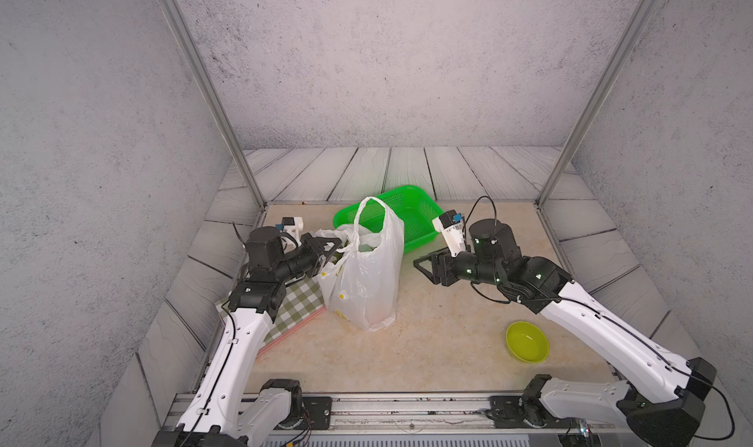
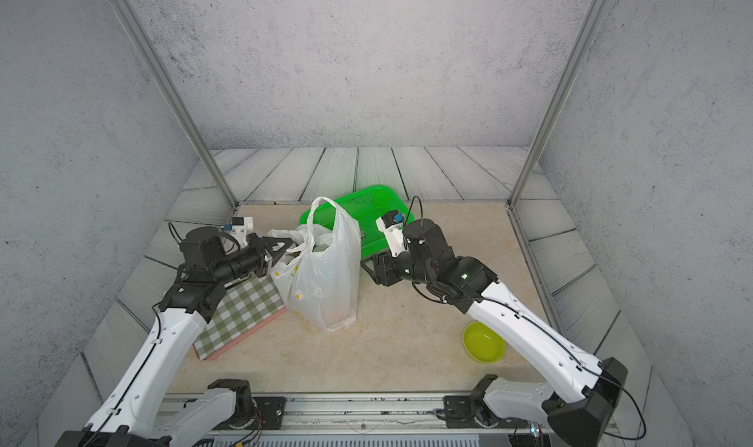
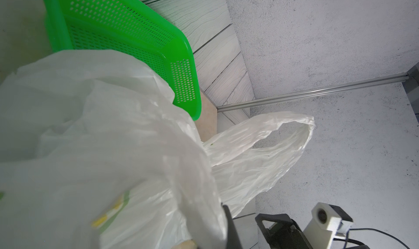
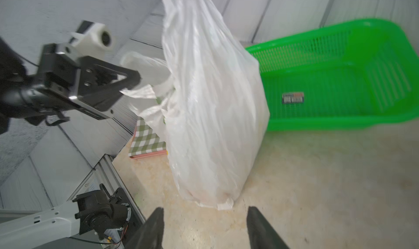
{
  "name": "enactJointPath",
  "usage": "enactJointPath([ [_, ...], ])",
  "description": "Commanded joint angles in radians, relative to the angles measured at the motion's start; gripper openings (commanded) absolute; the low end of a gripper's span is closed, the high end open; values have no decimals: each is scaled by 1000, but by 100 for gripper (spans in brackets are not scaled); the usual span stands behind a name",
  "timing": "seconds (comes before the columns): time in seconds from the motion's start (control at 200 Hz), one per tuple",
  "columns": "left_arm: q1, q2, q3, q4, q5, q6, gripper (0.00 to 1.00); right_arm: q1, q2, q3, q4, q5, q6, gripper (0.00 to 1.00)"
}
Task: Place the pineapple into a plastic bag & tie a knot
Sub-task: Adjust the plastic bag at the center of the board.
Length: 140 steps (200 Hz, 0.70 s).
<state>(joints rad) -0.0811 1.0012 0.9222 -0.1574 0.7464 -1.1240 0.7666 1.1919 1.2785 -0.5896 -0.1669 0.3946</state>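
Observation:
The plastic bag stands upright and bulging mid-table. One loop handle sticks straight up, free. The other handle is pulled sideways, and my left gripper is shut on it. In the left wrist view white film covers the jaws. The handles are apart, and no knot is in view. The pineapple is hidden; only a dark green patch shows in the bag's mouth. My right gripper is open just right of the bag, with bare table between its fingers.
A green mesh basket lies tilted behind the bag. A green-checked board lies under my left arm, touching the bag's left side. A yellow-green bowl sits front right beside my right arm. Metal frame posts flank the table.

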Motion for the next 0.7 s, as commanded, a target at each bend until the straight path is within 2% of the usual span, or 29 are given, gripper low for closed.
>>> enactJointPath([
  [0.0,-6,-4,9,62,34,-25,0,-1,-70,9,-141,102,-47,68],
  [0.135,-5,-14,10,129,40,-80,0,-1,-72,105,-151,11,-90,70],
  [0.3,-5,-34,41,109,38,-83,0,2,48,272,-164,2,-130,73],
  [0.39,-5,-46,44,112,31,-104,0,4,139,393,-166,-86,-140,72],
  [0.475,-5,-57,34,136,18,-139,0,38,226,512,-168,-139,-144,65],
  [0.545,-5,-70,21,174,-5,-188,0,97,300,611,-190,-125,-187,62],
  [0.606,-5,-77,19,204,-23,-222,0,167,359,685,-228,-65,-265,62],
  [0.696,-5,-78,50,187,-38,-236,0,239,441,753,-258,29,-361,66],
])
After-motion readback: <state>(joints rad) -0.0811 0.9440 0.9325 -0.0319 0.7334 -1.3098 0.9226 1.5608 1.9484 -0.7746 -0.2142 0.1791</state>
